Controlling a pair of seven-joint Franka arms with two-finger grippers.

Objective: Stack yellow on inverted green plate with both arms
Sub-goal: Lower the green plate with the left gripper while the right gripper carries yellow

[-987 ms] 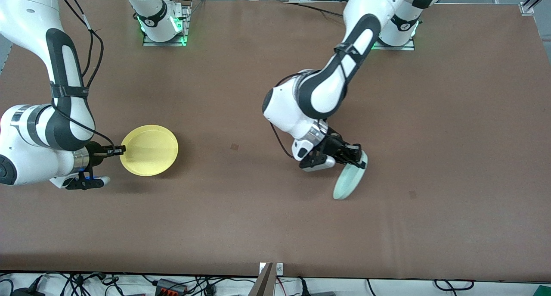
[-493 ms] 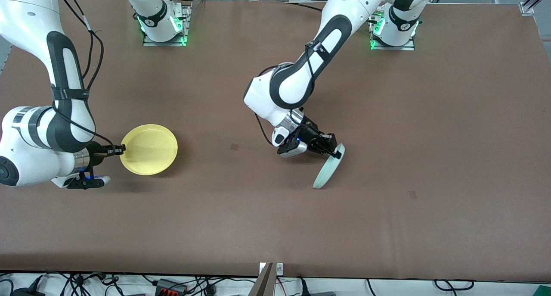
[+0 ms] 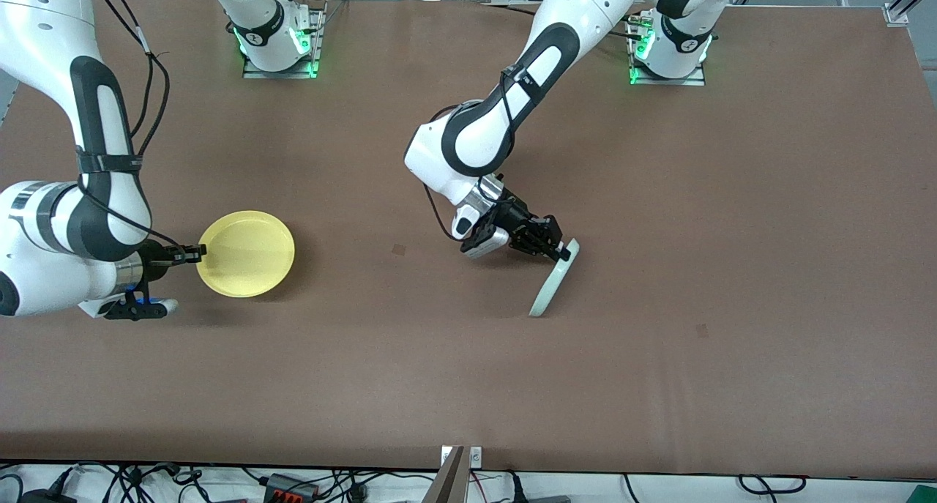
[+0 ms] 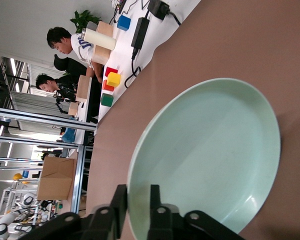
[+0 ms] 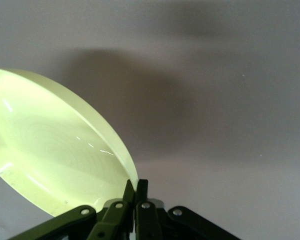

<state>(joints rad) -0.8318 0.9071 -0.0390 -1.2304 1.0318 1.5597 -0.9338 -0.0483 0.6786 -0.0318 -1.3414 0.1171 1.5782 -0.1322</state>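
Observation:
The pale mint-green plate (image 3: 553,283) stands steeply tilted, almost on edge, near the table's middle, with its lower edge at or close to the tabletop. My left gripper (image 3: 561,252) is opening at its upper rim. In the left wrist view the plate's hollow face (image 4: 210,160) takes up much of the right side, and the left gripper (image 4: 136,202) straddles its rim. The yellow plate (image 3: 245,254) hangs face up, a little above the table, toward the right arm's end. My right gripper (image 3: 195,252) is shut on its rim. The right wrist view shows the yellow plate (image 5: 55,150) with the right gripper (image 5: 135,191) pinching its edge.
The brown tabletop (image 3: 732,232) has two small dark marks (image 3: 398,249) (image 3: 701,330). The arm bases (image 3: 278,42) (image 3: 670,49) stand along the edge farthest from the front camera. Cables and a bracket (image 3: 457,477) lie past the near edge. Coloured blocks (image 4: 110,85) sit off the table.
My left gripper has carried the green plate toward the right arm's end and tipped it steeper, nearly on edge. My right gripper and the yellow plate have shifted slightly toward the right arm's end.

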